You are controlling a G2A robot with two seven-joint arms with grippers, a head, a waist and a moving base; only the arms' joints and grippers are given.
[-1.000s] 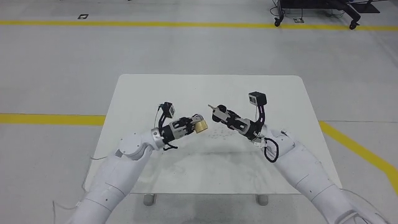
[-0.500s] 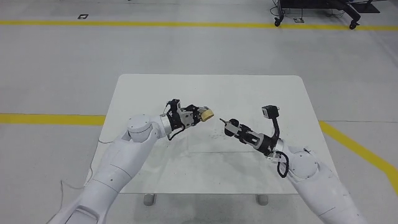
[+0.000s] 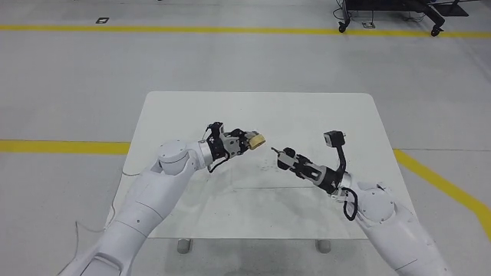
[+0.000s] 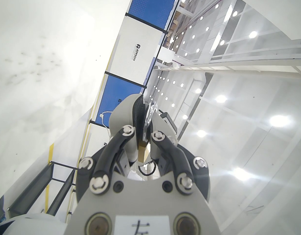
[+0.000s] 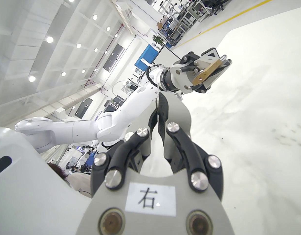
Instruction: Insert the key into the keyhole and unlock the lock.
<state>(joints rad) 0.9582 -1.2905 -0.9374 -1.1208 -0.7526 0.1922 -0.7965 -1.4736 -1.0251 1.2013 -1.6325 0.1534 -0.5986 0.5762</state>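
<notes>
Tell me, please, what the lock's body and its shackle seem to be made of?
The lock body looks like brass: yellow-gold, matte, flat faces with sharp edges. Its shackle looks like polished steel, or perhaps chrome-plated metal: it is silvery and glints. Sight alone cannot confirm either.

Glossy white arms (image 3: pixel 153 192); the left gripper (image 4: pixel 144 110) and right gripper (image 5: pixel 158 110) are grey, with black linkages, silver screws, character labels.
</notes>
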